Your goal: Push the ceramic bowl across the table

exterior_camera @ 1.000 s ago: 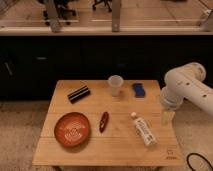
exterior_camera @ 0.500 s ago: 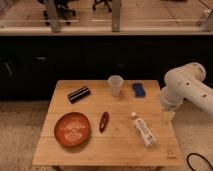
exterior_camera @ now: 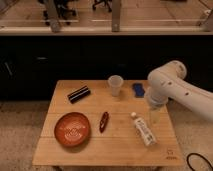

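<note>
Shifted left since earlier: gripper (exterior_camera: 155, 116) hanging over right side of table (exterior_camera: 120, 146), grip state impossible to tell. Ceramic bowl (exterior_camera: 73, 129) near-left, well apart. Approach stage; next, crossing left, lowering beside rim.

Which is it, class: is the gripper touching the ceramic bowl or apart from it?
Apart. The camera view shows the gripper near the table's right edge, the ceramic bowl front-left, the red object and white tube between them.
</note>
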Controlling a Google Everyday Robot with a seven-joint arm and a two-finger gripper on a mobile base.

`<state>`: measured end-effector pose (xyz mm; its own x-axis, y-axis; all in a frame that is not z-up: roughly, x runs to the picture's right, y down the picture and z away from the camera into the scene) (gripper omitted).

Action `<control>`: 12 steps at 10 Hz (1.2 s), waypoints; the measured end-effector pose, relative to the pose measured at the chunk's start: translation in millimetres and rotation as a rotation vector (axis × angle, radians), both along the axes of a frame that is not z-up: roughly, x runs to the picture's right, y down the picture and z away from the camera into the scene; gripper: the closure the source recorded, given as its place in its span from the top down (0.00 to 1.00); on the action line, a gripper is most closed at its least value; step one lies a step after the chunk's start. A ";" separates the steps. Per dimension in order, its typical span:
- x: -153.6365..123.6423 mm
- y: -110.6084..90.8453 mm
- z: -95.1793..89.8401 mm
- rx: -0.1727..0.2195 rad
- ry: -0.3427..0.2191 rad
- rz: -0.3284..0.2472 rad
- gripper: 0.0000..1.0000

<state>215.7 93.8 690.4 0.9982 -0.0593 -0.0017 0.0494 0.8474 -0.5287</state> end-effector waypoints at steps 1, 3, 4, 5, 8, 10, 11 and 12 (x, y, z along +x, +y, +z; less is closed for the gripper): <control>-5.0 -1.1 1.2 0.003 -0.005 -0.018 0.80; -9.5 0.0 3.2 0.002 -0.019 -0.040 0.80; -22.8 -0.4 4.6 0.005 -0.033 -0.064 0.80; -35.5 -0.3 5.9 0.005 -0.042 -0.078 0.80; -80.0 -0.3 12.9 0.008 -0.080 -0.143 0.80; -94.4 2.5 18.8 0.005 -0.103 -0.169 0.80; -105.1 3.2 21.1 0.004 -0.119 -0.184 0.80; -114.0 5.4 22.5 0.004 -0.133 -0.201 0.80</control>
<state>101.7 99.2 712.9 0.9580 -0.2566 0.1280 0.2857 0.8155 -0.5034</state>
